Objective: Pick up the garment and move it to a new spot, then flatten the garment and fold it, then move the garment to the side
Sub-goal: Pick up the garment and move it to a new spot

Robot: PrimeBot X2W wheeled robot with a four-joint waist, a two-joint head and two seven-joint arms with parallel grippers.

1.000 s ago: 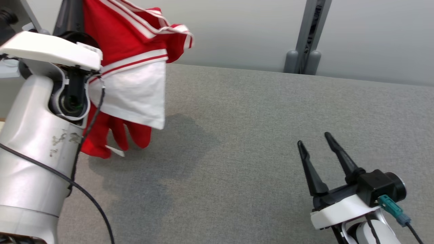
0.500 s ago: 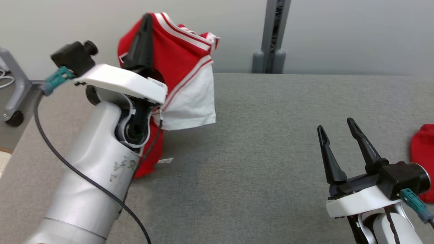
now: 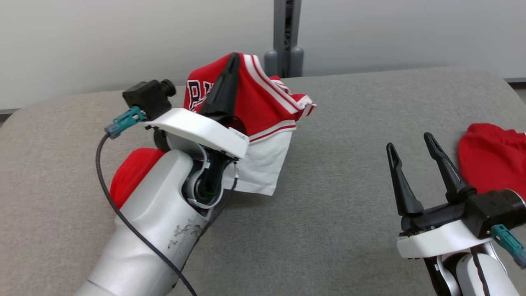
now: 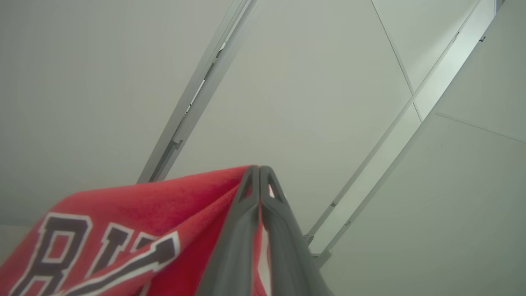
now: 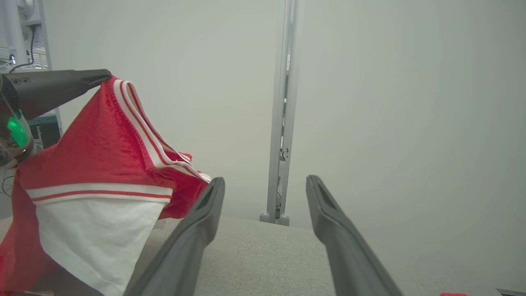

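Note:
The garment [image 3: 263,98] is a red and white jersey with striped trim and dark lettering. My left gripper [image 3: 234,57] is shut on its upper edge and holds it above the left part of the grey table [image 3: 349,123]. Its white lower part and a red fold [image 3: 131,172] reach down to the table top behind my left forearm. In the left wrist view the shut left gripper [image 4: 259,168] pinches the red cloth [image 4: 123,218]. My right gripper [image 3: 409,142] stands open over the right side, apart from the garment. In the right wrist view the right gripper [image 5: 265,181] is open, with the jersey [image 5: 94,164] to its left.
A second red cloth [image 3: 489,156] lies on the table at the far right, just beyond my right gripper. A grey post [image 3: 284,37] stands against the pale wall behind the table's back edge. The table's rounded left edge [image 3: 16,123] is near my left arm.
The head view has swung, so the whole picture shifted and the second red cloth came into sight. The left gripper stays shut on the garment, which now hangs lower. The right gripper stays open.

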